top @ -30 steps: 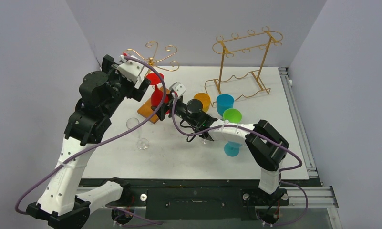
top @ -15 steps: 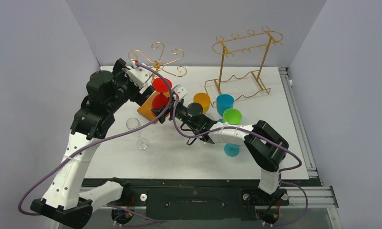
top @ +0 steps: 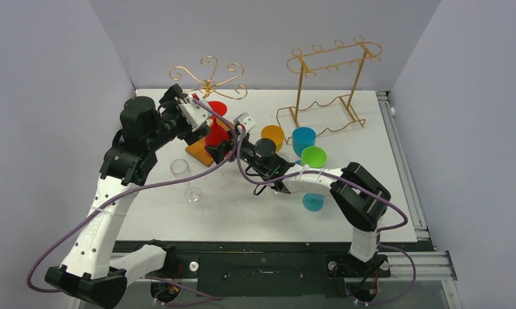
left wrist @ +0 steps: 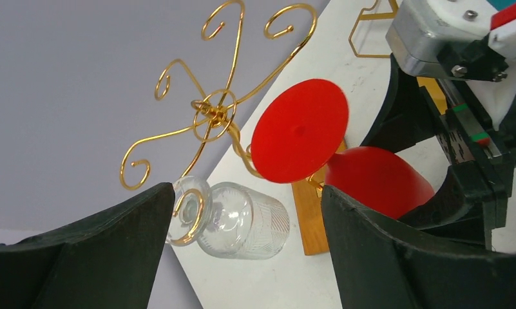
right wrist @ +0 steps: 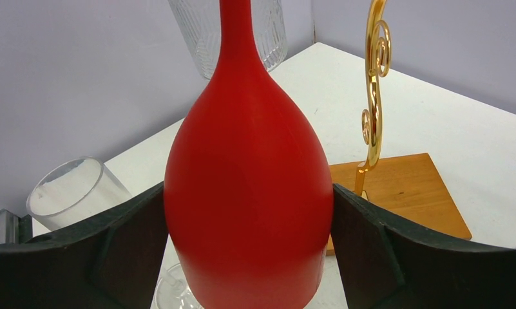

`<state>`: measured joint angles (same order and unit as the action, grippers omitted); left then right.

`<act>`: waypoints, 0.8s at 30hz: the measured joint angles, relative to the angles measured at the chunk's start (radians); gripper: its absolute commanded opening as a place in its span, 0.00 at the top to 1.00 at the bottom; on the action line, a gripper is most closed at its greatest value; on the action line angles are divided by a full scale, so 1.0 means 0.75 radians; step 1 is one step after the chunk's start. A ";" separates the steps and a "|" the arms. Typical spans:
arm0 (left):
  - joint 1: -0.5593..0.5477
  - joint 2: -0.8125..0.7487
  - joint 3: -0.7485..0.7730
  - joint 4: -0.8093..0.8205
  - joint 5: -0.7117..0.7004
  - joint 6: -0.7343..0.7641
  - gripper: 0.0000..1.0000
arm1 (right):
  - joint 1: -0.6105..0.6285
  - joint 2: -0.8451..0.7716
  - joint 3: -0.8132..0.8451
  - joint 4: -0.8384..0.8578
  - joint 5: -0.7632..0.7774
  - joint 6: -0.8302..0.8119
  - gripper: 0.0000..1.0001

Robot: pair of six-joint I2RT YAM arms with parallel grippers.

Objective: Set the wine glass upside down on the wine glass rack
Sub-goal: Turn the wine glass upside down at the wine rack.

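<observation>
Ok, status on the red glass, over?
Left gripper open, empty, hovering by rack top. Right gripper opening around red wine glass, upside down, beside rack stem; not clearly hooked. Clear glass close behind.

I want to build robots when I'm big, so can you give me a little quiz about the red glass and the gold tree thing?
1. True or false: the red wine glass is upside down.
2. Which end effector is around its bowl? A) left B) right C) neither
3. Fill in: the wine glass rack has curly arms made of ____ wire.
Key: 1 true. 2 B, the right end effector. 3 gold.
</observation>
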<state>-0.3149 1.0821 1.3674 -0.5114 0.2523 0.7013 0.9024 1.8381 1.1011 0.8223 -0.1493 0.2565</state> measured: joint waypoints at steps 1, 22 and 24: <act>0.000 0.002 0.000 0.000 0.019 0.020 0.19 | -0.003 0.000 0.000 0.002 -0.002 0.005 0.20; -0.071 0.141 -0.028 0.060 0.089 0.312 0.42 | -0.023 0.011 -0.004 0.050 -0.056 0.078 0.19; -0.071 0.155 -0.027 0.058 0.085 0.321 0.48 | -0.023 0.011 -0.005 0.058 -0.057 0.085 0.19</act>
<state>-0.3679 1.1984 1.3472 -0.4679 0.3161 0.9424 0.8848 1.8465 1.0973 0.8661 -0.1921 0.3206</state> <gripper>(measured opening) 0.598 0.812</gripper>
